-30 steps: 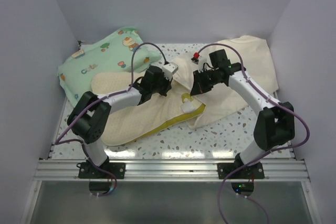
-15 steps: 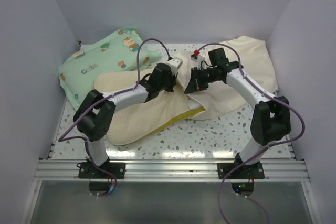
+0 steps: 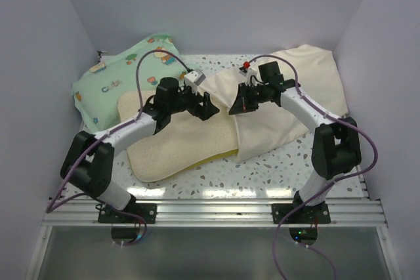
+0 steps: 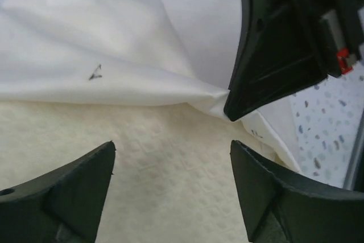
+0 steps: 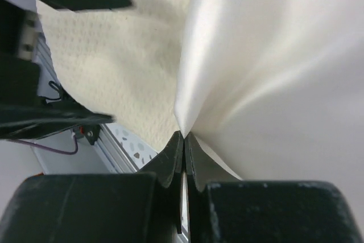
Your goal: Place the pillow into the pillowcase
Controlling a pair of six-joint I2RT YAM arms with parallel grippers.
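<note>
The dimpled cream pillow [image 3: 174, 149] lies slantwise on the table, its right end tucked under the lifted edge of the pillowcase [image 3: 295, 96]. My left gripper [image 3: 207, 106] hovers open just above the pillow [image 4: 159, 163], with nothing between its fingers [image 4: 68, 197]. My right gripper [image 3: 237, 104] is shut on the pillowcase's edge and holds it up like a tent [image 5: 273, 72]. In the left wrist view the right gripper's black fingers [image 4: 273, 55] pinch the smooth fabric [image 4: 114, 44] right above the pillow. The right wrist view shows the pillow [image 5: 131, 66] running under the raised cloth.
A mint-green cartoon-print pillow [image 3: 125, 77] lies at the back left, partly under the cream pillow's far end. The grey walls close in on both sides. Speckled tabletop [image 3: 275, 172] shows in front of the pillowcase, with the aluminium rail [image 3: 210, 211] along the near edge.
My left gripper has opened, let go of the pillow and drawn back to the left. The pillow's right end with its tag has gone under the pillowcase edge, which the right gripper still holds.
</note>
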